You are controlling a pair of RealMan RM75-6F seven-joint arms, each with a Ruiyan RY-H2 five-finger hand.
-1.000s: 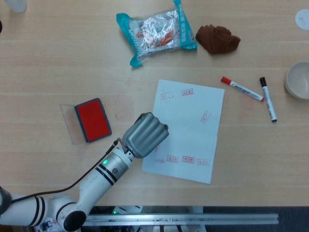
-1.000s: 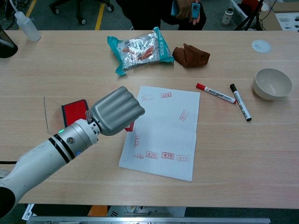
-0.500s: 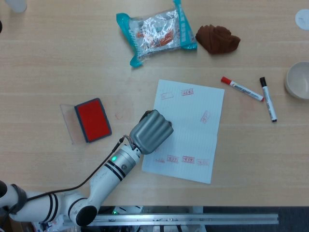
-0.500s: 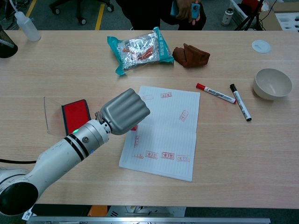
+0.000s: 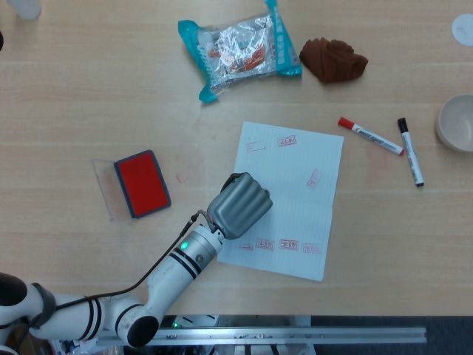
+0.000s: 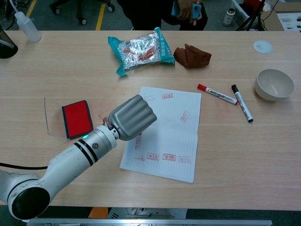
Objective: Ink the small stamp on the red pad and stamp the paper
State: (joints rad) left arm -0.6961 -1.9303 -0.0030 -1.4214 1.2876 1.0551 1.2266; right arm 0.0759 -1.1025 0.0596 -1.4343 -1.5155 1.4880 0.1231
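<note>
My left hand [image 5: 238,205] [image 6: 133,117] hovers over the left part of the white paper [image 5: 295,200] [image 6: 174,132], fingers curled tight with their backs toward the cameras. The small stamp is hidden inside the fist; earlier frames showed a red bit of it under the fingers. The paper bears several red stamp marks along its top, middle and bottom. The red ink pad [image 5: 142,183] [image 6: 77,118] lies open to the left of the hand, on its clear lid [image 5: 103,188] [image 6: 51,117]. My right hand shows in neither view.
A teal snack bag [image 5: 238,48] [image 6: 141,49] and a brown cloth [image 5: 332,59] [image 6: 192,55] lie behind the paper. A red marker [image 5: 369,135] [image 6: 217,94], a black marker [image 5: 411,151] [image 6: 241,103] and a white bowl [image 5: 458,122] [image 6: 273,84] sit to the right.
My left hand has moved right, from the paper's left edge to further over the sheet. The red bit of stamp seen under it before is now covered.
</note>
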